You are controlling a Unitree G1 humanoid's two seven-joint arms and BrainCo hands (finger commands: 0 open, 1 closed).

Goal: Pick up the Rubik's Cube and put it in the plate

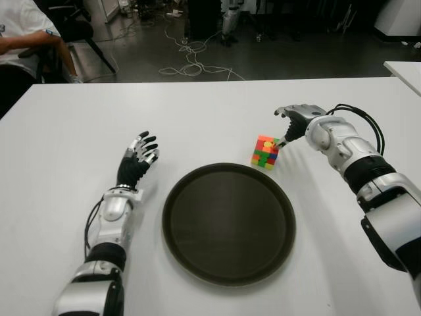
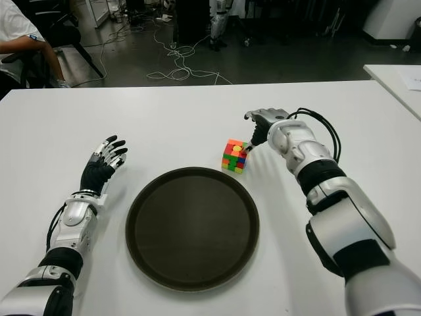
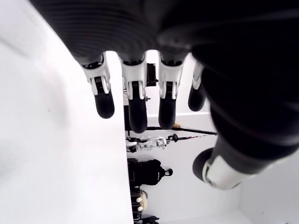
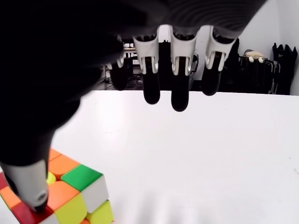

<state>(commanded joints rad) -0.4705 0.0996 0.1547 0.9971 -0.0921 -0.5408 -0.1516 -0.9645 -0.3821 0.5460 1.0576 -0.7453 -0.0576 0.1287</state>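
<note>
One cube: Rubik's Cube (image 1: 264,151) on surface (image 1: 197,118), beside plate (image 1: 197,263).
Right robot hand (image 1: 293,122): nearer, fingers spread, thumb touching cube top.

The plate (image 1: 228,224) sits mid-table (image 1: 197,118). The cube (image 1: 264,152) stands just behind its right rim — the right hand (image 1: 297,120) beside it, thumb touching. The left hand (image 1: 136,161) shows left of the plate.
</note>
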